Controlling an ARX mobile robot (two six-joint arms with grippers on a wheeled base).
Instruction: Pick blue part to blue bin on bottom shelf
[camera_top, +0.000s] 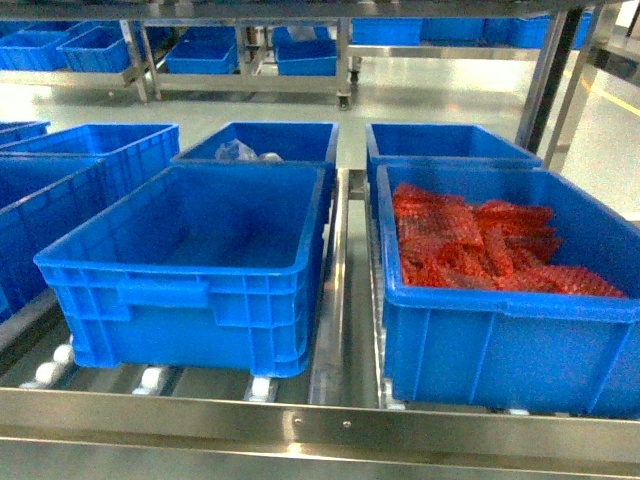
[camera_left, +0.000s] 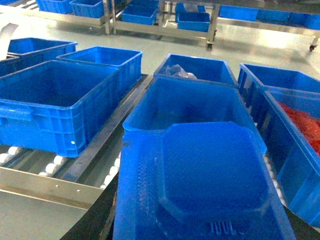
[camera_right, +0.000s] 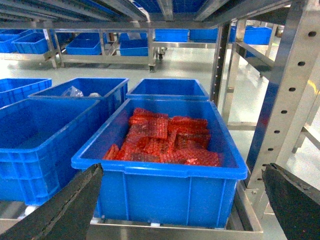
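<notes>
The blue part (camera_left: 210, 175) is right up close to the left wrist camera. It fills the low part of that view. It hangs in the air just in front of the blue bin (camera_left: 185, 105) and is not inside it yet. The head view does not show the part at all.

The left hand (camera_left: 200, 230) is mostly hidden behind the part. Only dark edges show at the sides. I think it is closed on the part, because nothing else holds the part up. The right hand (camera_right: 180, 200) has its two dark fingers (camera_right: 65, 210) far apart, with nothing in them.

The blue bin (camera_top: 200, 320) sits on the bottom shelf (camera_top: 300, 425) and looks bare inside.

What could go wrong? If the hand lets go too soon, the part could hit the front rim of the bin and fall on the shelf or the floor. If the arm comes in too low, the part could bump the bin wall. If the arm goes too far right, the part could land in the wrong crate.

The crate of red net bags (camera_top: 500, 330) stands just to the right, past the middle rail (camera_top: 335, 300). A crate with a clear bag (camera_top: 260, 150) stands right behind the bin. More blue crates sit to the left. Small white rollers (camera_top: 150, 378) lie under the bin. Nothing blocks the open top of the bin.
</notes>
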